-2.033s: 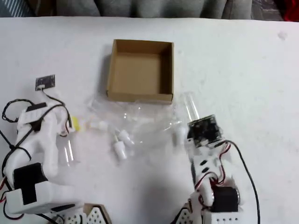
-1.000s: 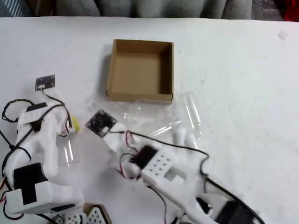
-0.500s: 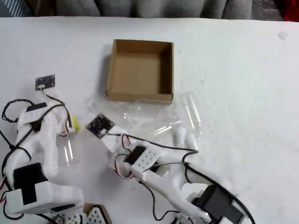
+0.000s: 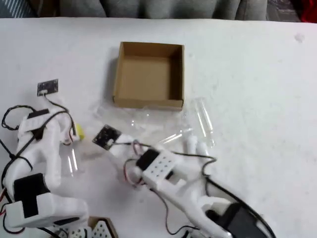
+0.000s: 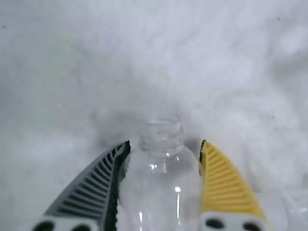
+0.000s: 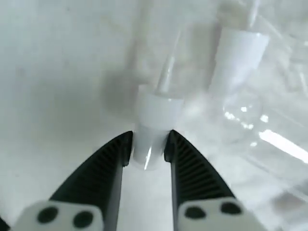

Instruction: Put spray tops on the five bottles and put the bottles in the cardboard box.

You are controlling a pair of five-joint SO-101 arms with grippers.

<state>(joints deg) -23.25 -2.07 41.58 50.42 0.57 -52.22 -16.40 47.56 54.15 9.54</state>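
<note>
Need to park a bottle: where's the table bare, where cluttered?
Bare: the table right of the cardboard box, and the strip left of it, beyond the small circuit board. Crowded: in front of the box, bottles and spray tops.

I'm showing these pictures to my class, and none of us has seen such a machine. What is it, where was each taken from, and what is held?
These are two small robot arms at a white table. One picture looks down from above; the other two come from cameras on the arms' wrists. On the table lie an open cardboard box, clear bottles and white spray tops. The left gripper holds a clear bottle; the right gripper pinches a spray top.
</note>
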